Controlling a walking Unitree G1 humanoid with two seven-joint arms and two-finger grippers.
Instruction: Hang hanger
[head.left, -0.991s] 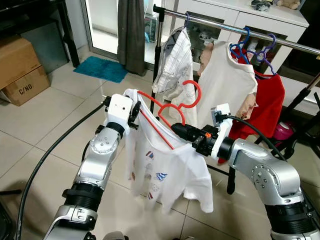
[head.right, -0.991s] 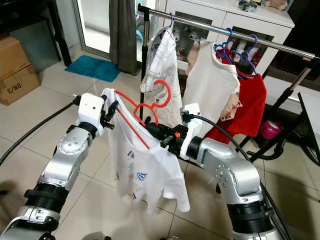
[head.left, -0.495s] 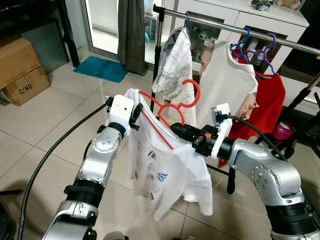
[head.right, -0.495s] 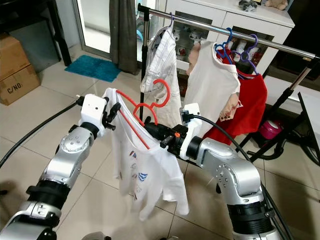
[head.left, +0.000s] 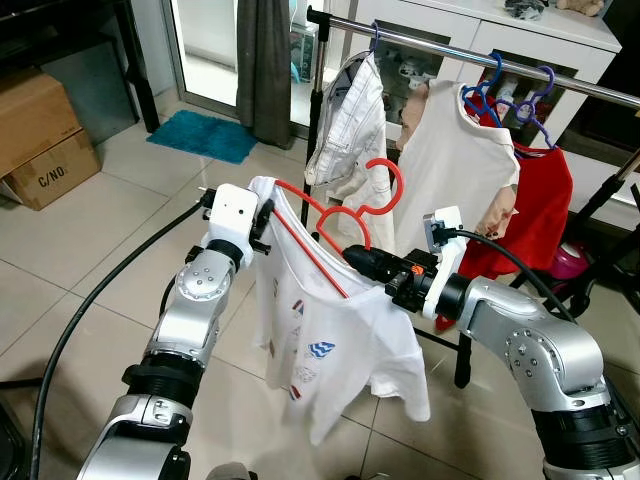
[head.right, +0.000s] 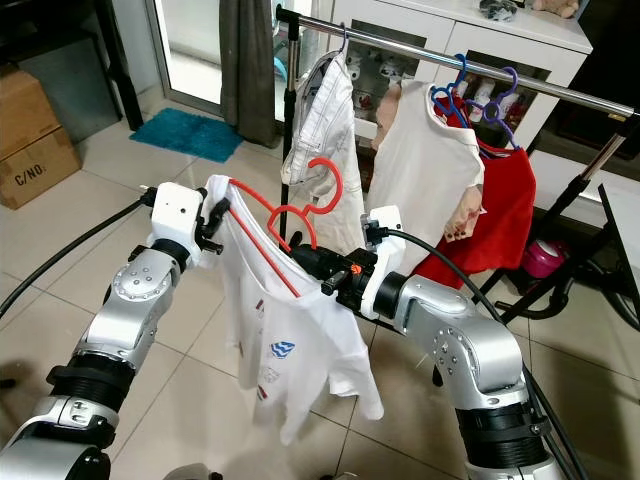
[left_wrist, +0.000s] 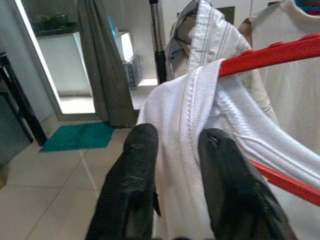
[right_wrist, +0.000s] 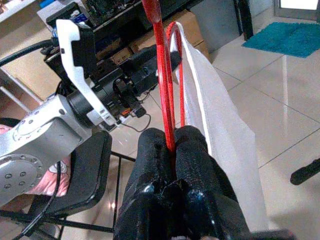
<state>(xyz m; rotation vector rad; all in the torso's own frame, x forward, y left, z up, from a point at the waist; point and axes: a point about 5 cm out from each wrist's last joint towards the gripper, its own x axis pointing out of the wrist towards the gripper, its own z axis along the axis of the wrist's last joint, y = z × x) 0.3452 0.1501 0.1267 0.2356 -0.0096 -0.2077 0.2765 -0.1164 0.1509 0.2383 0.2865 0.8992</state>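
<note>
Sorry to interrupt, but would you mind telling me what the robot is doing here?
It is getting a white T-shirt on a red hanger ready to hang. The right gripper is shut on the hanger near its hook, and the left gripper is open around the shirt's collar at the hanger's far end. The hanger is held in front of the clothes rail, not yet hooked on it.

The hanger hung between the two grippers, the T-shirt draped on it. The left gripper was open around the shirt's collar on the left; the right gripper clamped the hanger's bar on the right. Behind them stood the clothes rail with garments hanging on it.
</note>
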